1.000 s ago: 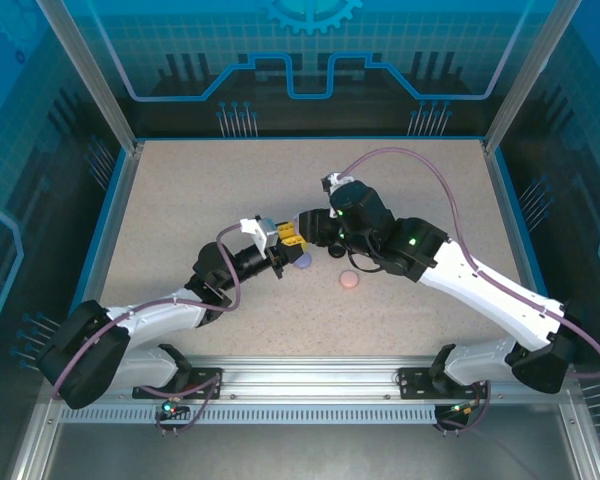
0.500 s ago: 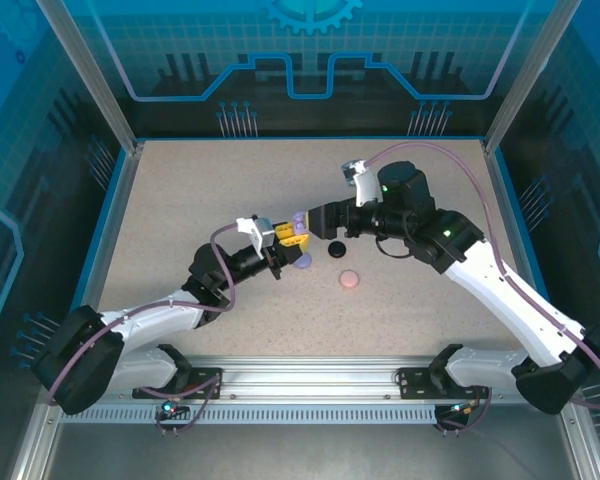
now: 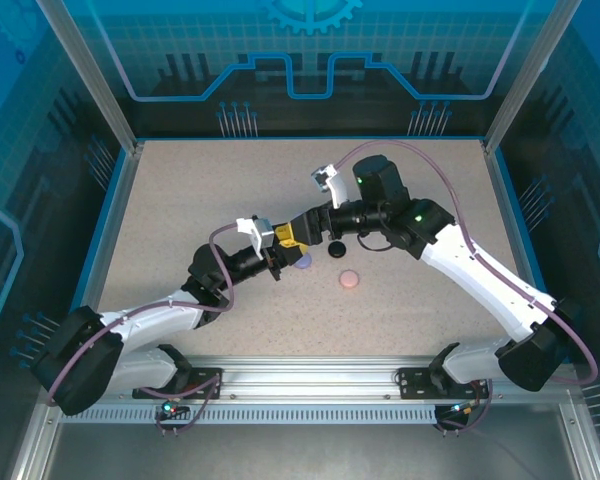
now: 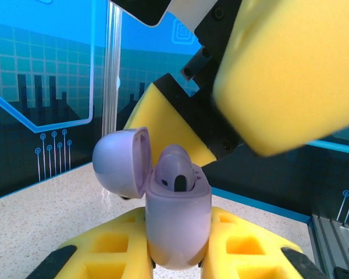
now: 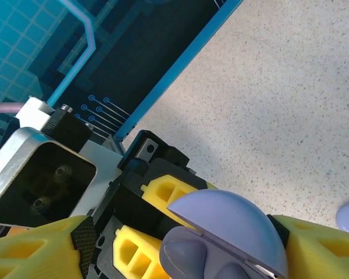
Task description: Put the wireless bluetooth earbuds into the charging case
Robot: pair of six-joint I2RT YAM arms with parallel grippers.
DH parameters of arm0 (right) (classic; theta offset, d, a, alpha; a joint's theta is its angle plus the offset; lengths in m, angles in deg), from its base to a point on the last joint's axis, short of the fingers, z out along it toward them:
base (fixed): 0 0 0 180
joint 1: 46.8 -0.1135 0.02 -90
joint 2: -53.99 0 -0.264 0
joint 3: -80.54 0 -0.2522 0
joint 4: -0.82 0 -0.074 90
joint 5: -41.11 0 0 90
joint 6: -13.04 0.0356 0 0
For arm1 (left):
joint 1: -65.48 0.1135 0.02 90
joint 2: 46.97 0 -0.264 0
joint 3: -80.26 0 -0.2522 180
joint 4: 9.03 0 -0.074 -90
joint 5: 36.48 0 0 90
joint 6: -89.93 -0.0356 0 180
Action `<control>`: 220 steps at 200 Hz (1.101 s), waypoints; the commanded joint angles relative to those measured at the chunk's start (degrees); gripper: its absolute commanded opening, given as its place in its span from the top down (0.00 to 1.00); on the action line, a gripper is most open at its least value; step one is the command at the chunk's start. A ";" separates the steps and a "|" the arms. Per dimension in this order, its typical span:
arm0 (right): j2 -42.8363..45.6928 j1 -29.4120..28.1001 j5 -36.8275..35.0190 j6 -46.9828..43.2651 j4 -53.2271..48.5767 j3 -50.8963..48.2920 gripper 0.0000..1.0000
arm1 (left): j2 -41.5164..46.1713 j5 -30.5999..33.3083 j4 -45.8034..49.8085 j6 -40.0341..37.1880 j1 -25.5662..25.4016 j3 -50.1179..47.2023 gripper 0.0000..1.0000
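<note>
You look to have one lavender earbud (image 4: 175, 174) seated in the glossy, rounded charging case (image 4: 177, 226), its domed lid (image 4: 119, 163) hinged open, pinched upright by your left gripper (image 4: 177, 256) over the speckled worktop (image 3: 180, 200), with your right gripper (image 5: 183, 232) spread wide above it; the second slot I cannot judge.

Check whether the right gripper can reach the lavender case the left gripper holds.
Probably yes: the right gripper hangs open close above the lavender case in the left gripper, lid open, nothing between.
</note>
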 commanded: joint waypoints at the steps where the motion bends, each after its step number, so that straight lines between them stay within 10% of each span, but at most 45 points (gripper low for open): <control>1: 1.48 -0.52 1.54 -2.34 1.47 2.14 0.23 | 0.17 -0.79 -1.01 0.41 -0.42 1.34 0.96; 97: 6.67 -0.33 -1.72 -4.72 -0.71 -0.63 0.24 | -0.53 -0.40 -0.79 0.61 -0.42 1.59 0.96; 167: 11.37 1.81 -27.83 -5.92 -16.19 -0.89 0.21 | 3.58 1.90 9.73 4.09 -0.41 -0.65 0.96; 220: 17.47 7.95 -33.52 -4.02 -16.24 -11.27 0.16 | 5.87 2.60 29.68 14.32 -0.50 -2.98 0.97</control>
